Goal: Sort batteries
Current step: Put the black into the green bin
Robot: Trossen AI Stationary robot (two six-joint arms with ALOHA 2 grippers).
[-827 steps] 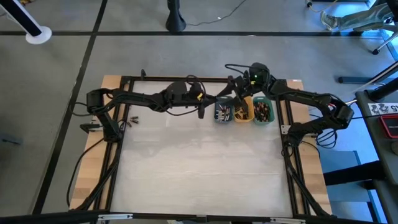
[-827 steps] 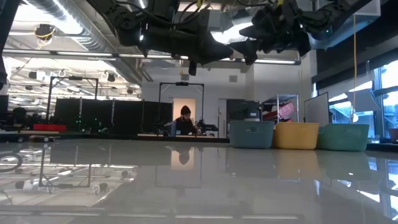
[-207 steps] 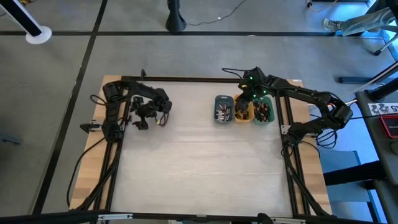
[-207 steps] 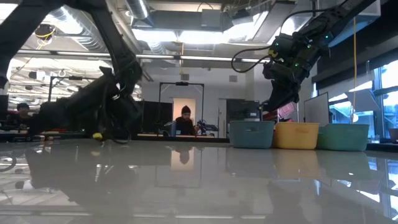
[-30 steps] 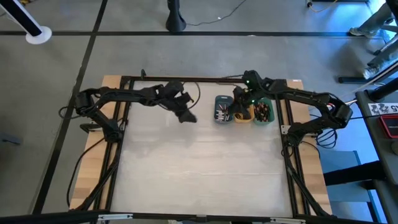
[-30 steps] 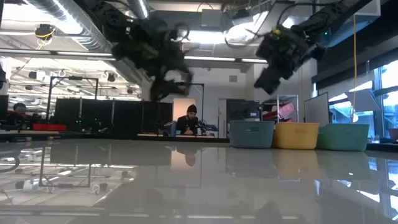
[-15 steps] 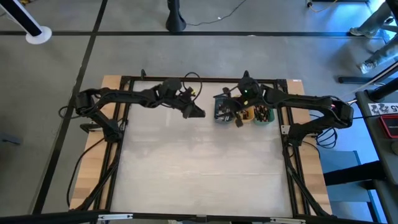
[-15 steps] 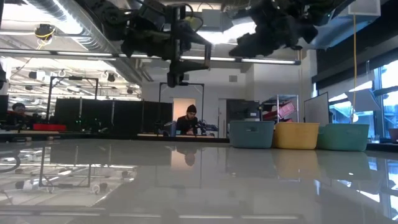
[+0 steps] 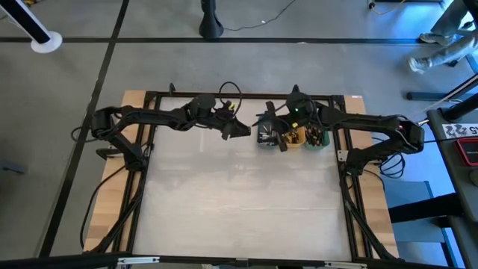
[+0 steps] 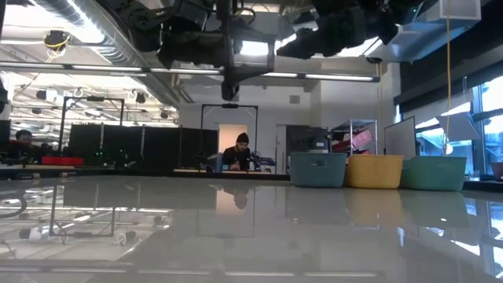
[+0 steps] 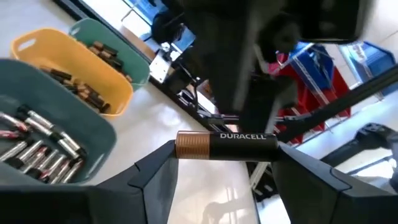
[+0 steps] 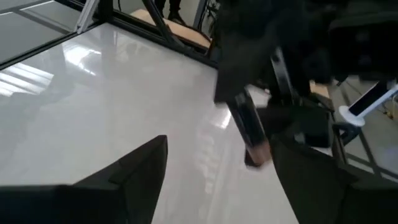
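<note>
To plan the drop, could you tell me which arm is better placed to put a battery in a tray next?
Right. The left gripper holds a battery beside the trays; the right gripper hangs over them with jaws open, holding nothing.
</note>
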